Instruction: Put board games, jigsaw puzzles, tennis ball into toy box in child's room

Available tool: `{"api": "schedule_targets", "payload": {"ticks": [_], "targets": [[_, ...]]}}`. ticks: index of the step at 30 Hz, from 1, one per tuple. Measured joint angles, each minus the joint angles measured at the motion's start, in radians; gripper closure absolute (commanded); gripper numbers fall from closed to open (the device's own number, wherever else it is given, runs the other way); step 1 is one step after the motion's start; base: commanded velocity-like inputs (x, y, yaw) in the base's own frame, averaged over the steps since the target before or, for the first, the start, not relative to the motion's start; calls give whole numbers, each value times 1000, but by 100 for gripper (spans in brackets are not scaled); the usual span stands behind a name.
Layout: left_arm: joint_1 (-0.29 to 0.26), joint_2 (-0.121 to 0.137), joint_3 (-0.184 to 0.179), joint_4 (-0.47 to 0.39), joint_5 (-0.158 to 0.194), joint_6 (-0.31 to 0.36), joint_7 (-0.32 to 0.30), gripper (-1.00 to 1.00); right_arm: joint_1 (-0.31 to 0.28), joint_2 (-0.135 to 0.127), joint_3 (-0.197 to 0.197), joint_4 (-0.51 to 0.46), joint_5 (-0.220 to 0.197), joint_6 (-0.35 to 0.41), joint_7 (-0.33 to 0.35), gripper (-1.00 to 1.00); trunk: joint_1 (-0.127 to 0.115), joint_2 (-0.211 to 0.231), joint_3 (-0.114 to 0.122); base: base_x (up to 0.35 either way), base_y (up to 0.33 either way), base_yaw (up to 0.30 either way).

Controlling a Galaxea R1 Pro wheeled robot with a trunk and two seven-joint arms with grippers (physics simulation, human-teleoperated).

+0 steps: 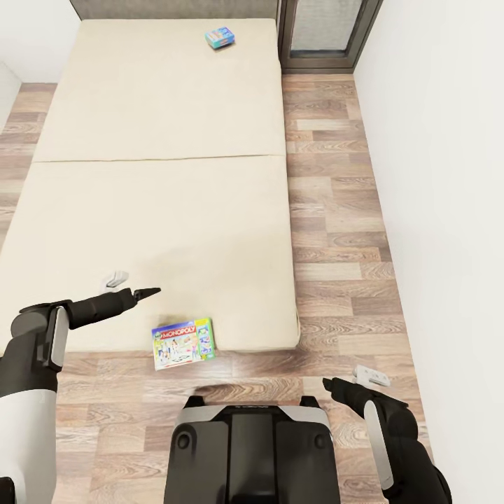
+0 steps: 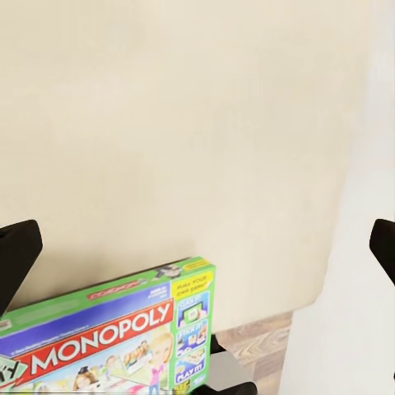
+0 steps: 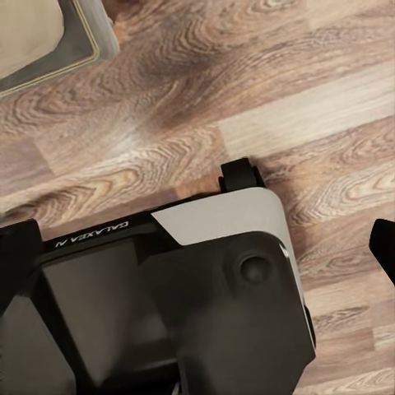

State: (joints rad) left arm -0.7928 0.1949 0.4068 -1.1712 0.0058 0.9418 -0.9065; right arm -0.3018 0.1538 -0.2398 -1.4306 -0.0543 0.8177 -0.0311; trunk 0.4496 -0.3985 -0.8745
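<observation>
A green-edged game box (image 1: 183,343) reading "MONOPOLY" lies at the bed's (image 1: 161,182) near edge; left hand (image 1: 143,292) spread wide above it; right hand's (image 1: 336,386) spread unclear.

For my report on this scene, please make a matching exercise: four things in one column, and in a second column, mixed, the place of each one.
Things:
1. Monopoly box
2. blue game box
3. left gripper
4. right gripper

Places:
a. over the wood floor, beside the robot's base
b. on the near edge of the bed, overhanging it slightly
c. on the far end of the bed, near the headboard
d. over the mattress, above the near game box

Pairs: 1-b, 2-c, 3-d, 4-a
</observation>
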Motion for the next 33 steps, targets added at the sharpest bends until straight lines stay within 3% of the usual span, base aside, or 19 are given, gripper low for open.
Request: {"api": "schedule_targets", "payload": {"ticks": [33], "targets": [[0,0,0,1,0,0,-1,-100,0,-1,0,-3,0,0,1,-100,0,0,9,-20,0,7]]}}
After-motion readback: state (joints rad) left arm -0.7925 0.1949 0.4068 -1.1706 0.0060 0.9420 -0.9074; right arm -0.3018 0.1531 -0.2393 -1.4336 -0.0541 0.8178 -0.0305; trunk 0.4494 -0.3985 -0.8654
